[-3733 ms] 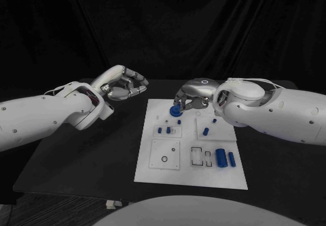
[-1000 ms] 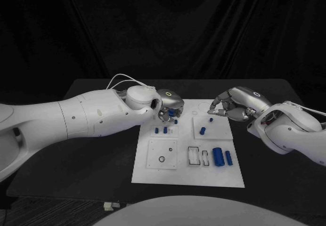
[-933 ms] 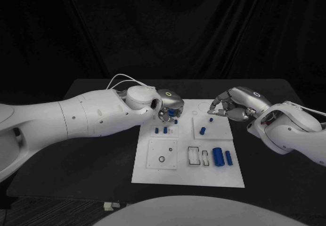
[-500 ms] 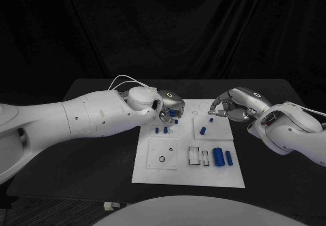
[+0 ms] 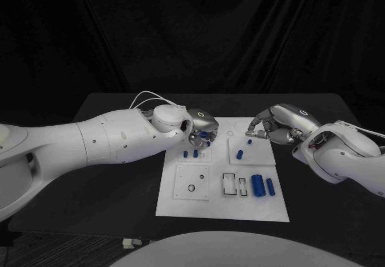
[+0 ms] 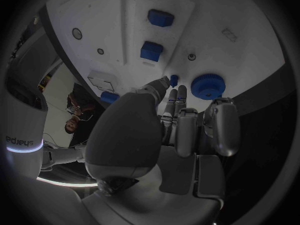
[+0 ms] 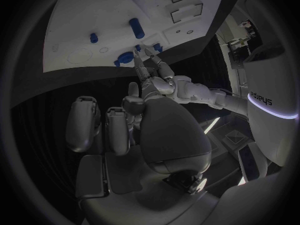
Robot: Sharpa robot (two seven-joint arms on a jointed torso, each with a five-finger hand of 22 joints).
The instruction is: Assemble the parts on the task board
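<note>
The white task board (image 5: pixel 201 200) lies mid-table. My left hand (image 5: pixel 201 129) hangs over its far left corner. In the left wrist view its thumb and fingertips (image 6: pixel 180 91) close in a pinch around a small blue peg (image 6: pixel 174 79) standing in the board (image 6: pixel 112 15). A round blue knob (image 6: pixel 208 86) sits right beside those fingers, also visible under the hand (image 5: pixel 206 134). My right hand (image 5: pixel 277 125) hovers over the far right corner with its fingers curled in and nothing in them. The right wrist view shows the left hand (image 7: pixel 156 77) at the board (image 7: pixel 87 15).
Two short blue pegs (image 5: pixel 192 153) stand just nearer than the left hand, and two more (image 5: pixel 242 154) on the right block. Two blue cylinders (image 5: pixel 259 185) lie by empty rectangular slots (image 5: pixel 231 184) at the near right. Black table (image 5: pixel 104 183) surrounds the board.
The right hand has left the round blue knob and drawn back to the right. The left hand has come from off the board onto its far left corner, staying nearly still over the last second.
</note>
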